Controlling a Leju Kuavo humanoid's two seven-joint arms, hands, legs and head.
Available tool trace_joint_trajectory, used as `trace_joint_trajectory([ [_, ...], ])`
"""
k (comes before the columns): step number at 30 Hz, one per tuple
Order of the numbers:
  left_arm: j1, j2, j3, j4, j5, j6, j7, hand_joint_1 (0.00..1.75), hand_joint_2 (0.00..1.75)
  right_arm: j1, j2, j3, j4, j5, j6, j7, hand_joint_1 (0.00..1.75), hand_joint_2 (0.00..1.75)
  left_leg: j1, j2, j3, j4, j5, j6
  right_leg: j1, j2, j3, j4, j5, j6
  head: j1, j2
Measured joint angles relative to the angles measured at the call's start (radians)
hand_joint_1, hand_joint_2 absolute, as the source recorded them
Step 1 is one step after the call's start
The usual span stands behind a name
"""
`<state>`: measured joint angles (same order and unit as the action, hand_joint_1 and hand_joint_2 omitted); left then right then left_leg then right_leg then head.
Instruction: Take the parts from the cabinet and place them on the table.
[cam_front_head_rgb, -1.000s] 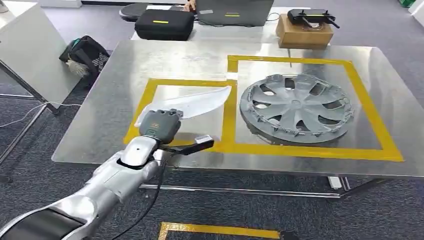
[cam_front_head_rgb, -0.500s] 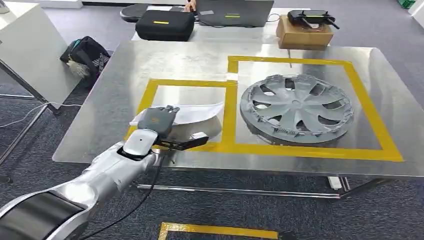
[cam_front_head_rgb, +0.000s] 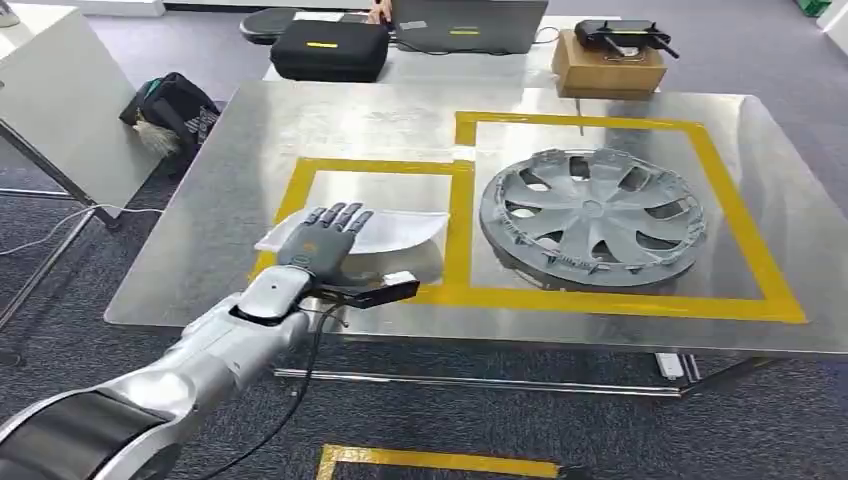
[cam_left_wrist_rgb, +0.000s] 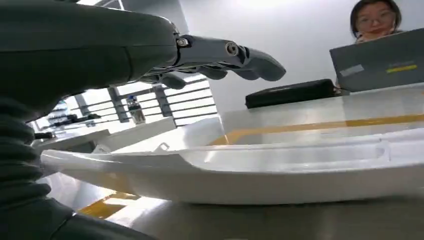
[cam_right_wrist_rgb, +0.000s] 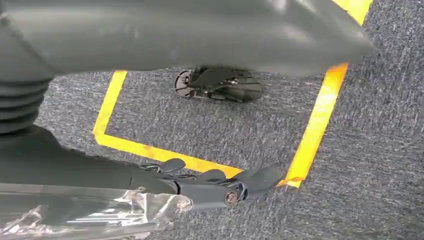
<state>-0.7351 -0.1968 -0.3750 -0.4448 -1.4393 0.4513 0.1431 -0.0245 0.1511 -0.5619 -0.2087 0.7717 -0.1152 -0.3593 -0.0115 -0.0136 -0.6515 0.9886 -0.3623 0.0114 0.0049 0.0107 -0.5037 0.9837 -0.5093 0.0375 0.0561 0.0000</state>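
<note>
table (cam_front_head_rgb: 250, 130): brushed glossy metal | white part (cam_front_head_rgb: 400, 228): smooth plastic | floor (cam_right_wrist_rgb: 370, 150): rough carpet

Bright, even overhead light w/ soft glare on steel table (cam_front_head_rgb: 620, 330); wrist views blurry up close, head view sharp.

My left hand (cam_front_head_rgb: 325, 238) is dark grey, on a silver arm (cam_front_head_rgb: 200, 365), and the part beneath its fingers is a plain white panel (cam_front_head_rgb: 385, 229). The table (cam_front_head_rgb: 250, 130) is bare brushed silver metal, marked with two rectangles of yellow tape (cam_front_head_rgb: 459, 200). Inside the larger rectangle, beside the white panel, lies a grey wheel cover (cam_front_head_rgb: 592, 217) with a pattern of curved spokes. Beyond the table's far edge sit a black case (cam_front_head_rgb: 329, 48) with a short yellow stripe, and a brown cardboard box (cam_front_head_rgb: 607, 62). The floor (cam_right_wrist_rgb: 220, 125) is dark grey speckled carpet carrying more yellow tape lines (cam_right_wrist_rgb: 315, 120). My right hand (cam_right_wrist_rgb: 220, 187) is dark grey too.
</note>
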Motion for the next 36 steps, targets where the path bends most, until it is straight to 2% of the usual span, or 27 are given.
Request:
trace_joint_trajectory([
  [15, 0.004, -0.004, 0.019, 0.000, 0.009, 0.006, -0.009, 0.00, 0.00, 0.000, 0.000, -0.002, 0.000, 0.000, 0.000, 0.000, 0.00, 0.00, 0.000, 0.000, 0.000, 0.000, 0.000, 0.000, 0.000, 0.000, 0.000, 0.000, 0.000, 0.000, 0.000, 0.000],
  [18, 0.022, -0.005, 0.036, -0.017, 0.062, 0.070, -0.089, 0.00, 0.00, 0.002, 0.000, -0.006, 0.000, -0.005, -0.004, -0.003, 0.00, 0.00, -0.004, 0.000, 0.001, 0.004, -0.008, 0.008, -0.005, 0.001, 0.005, -0.004, -0.003, 0.009, -0.001, 0.000],
  [20, 0.049, -0.008, 0.051, -0.057, 0.105, 0.089, -0.149, 0.00, 0.00, 0.003, 0.000, -0.013, 0.000, -0.008, -0.009, -0.003, 0.00, 0.00, -0.008, 0.000, 0.002, 0.004, -0.009, 0.012, -0.007, 0.001, 0.007, -0.006, -0.003, 0.013, -0.001, 0.000],
  [21, 0.067, -0.010, 0.058, -0.087, 0.126, 0.086, -0.176, 0.00, 0.00, 0.003, 0.000, -0.018, 0.000, -0.010, -0.011, -0.003, 0.00, 0.00, -0.006, 0.000, 0.005, -0.002, -0.004, 0.017, -0.007, 0.001, 0.010, -0.007, -0.001, 0.018, -0.001, 0.000],
  [22, 0.094, -0.014, 0.063, -0.131, 0.154, 0.077, -0.205, 0.00, 0.00, 0.003, 0.000, -0.024, 0.000, -0.014, -0.013, -0.003, 0.00, 0.00, 0.004, 0.002, 0.015, -0.015, 0.000, 0.019, -0.007, 0.001, 0.004, -0.002, -0.013, 0.020, -0.001, 0.000],
  [23, 0.119, -0.016, 0.065, -0.175, 0.182, 0.068, -0.227, 0.00, 0.00, 0.005, 0.000, -0.029, 0.000, -0.015, -0.015, -0.004, 0.00, 0.00, 0.006, 0.003, 0.018, -0.017, -0.001, 0.021, -0.006, -0.002, -0.004, 0.028, -0.037, 0.024, 0.003, 0.000],
  [24, 0.147, -0.016, 0.066, -0.225, 0.209, 0.059, -0.247, 0.00, 0.00, 0.006, 0.000, -0.035, 0.000, -0.017, -0.017, -0.005, 0.00, 0.00, 0.008, 0.004, 0.019, -0.017, -0.002, 0.021, -0.008, -0.002, -0.034, 0.093, -0.075, 0.028, 0.005, 0.000],
  [26, 0.218, -0.014, 0.068, -0.327, 0.254, 0.051, -0.279, 0.00, 0.00, 0.010, 0.000, -0.047, 0.000, -0.018, -0.023, -0.004, 0.00, 0.00, 0.009, 0.005, 0.018, -0.017, -0.003, 0.022, -0.015, -0.002, -0.122, 0.268, -0.146, 0.038, 0.004, 0.000],
  [27, 0.258, -0.011, 0.068, -0.373, 0.295, 0.053, -0.303, 0.00, 0.00, 0.013, 0.000, -0.053, 0.000, -0.020, -0.029, -0.004, 0.00, 0.00, 0.010, 0.005, 0.018, -0.017, -0.004, 0.020, -0.019, -0.003, -0.149, 0.314, -0.149, 0.042, 0.004, 0.000],
  [28, 0.300, -0.009, 0.071, -0.431, 0.357, 0.061, -0.339, 0.00, 0.00, 0.016, 0.001, -0.059, 0.000, -0.024, -0.039, -0.004, 0.00, 0.00, 0.012, 0.005, 0.018, -0.016, -0.004, 0.019, -0.022, -0.003, -0.152, 0.306, -0.126, 0.046, 0.003, 0.000],
  [29, 0.344, -0.005, 0.077, -0.485, 0.437, 0.079, -0.392, 0.00, 0.00, 0.017, 0.003, -0.067, 0.000, -0.026, -0.050, -0.004, 0.00, 0.00, 0.015, 0.005, 0.018, -0.015, -0.005, 0.014, -0.026, -0.003, -0.134, 0.259, -0.085, 0.050, 0.004, 0.000],
  [31, 0.429, 0.014, 0.097, -0.580, 0.600, 0.132, -0.526, 0.00, 0.00, 0.019, 0.010, -0.082, 0.000, -0.029, -0.071, -0.003, 0.00, 0.00, 0.026, 0.005, 0.019, -0.008, -0.008, -0.003, -0.038, -0.004, -0.052, 0.083, 0.007, 0.065, 0.004, 0.000],
  [32, 0.475, 0.024, 0.109, -0.622, 0.650, 0.140, -0.577, 0.00, 0.00, 0.019, 0.018, -0.088, 0.000, -0.029, -0.073, -0.003, 0.00, 0.00, 0.022, 0.004, 0.015, -0.001, -0.009, -0.017, -0.039, 0.002, -0.015, 0.023, 0.000, 0.078, 0.005, 0.000],
  [33, 0.507, 0.033, 0.121, -0.651, 0.680, 0.140, -0.606, 0.00, 0.00, 0.023, 0.023, -0.093, 0.001, -0.029, -0.076, -0.003, 0.00, 0.00, 0.024, 0.003, 0.012, 0.001, -0.007, -0.025, -0.034, 0.016, -0.016, 0.035, 0.017, 0.054, 0.006, 0.000],
  [34, 0.533, 0.039, 0.130, -0.676, 0.690, 0.142, -0.632, 0.00, 0.00, 0.023, 0.024, -0.098, 0.001, -0.029, -0.079, -0.005, 0.00, 0.00, 0.021, -0.001, 0.010, 0.006, -0.002, -0.032, -0.037, 0.012, -0.025, 0.033, 0.008, 0.044, 0.003, 0.000],
  [36, 0.575, 0.046, 0.145, -0.718, 0.698, 0.143, -0.658, 0.00, 0.00, 0.024, 0.025, -0.106, 0.001, -0.024, -0.080, -0.005, 0.00, 0.00, 0.025, -0.003, 0.008, 0.001, 0.011, -0.041, -0.032, 0.013, -0.033, 0.044, 0.012, 0.026, 0.002, 0.000],
])
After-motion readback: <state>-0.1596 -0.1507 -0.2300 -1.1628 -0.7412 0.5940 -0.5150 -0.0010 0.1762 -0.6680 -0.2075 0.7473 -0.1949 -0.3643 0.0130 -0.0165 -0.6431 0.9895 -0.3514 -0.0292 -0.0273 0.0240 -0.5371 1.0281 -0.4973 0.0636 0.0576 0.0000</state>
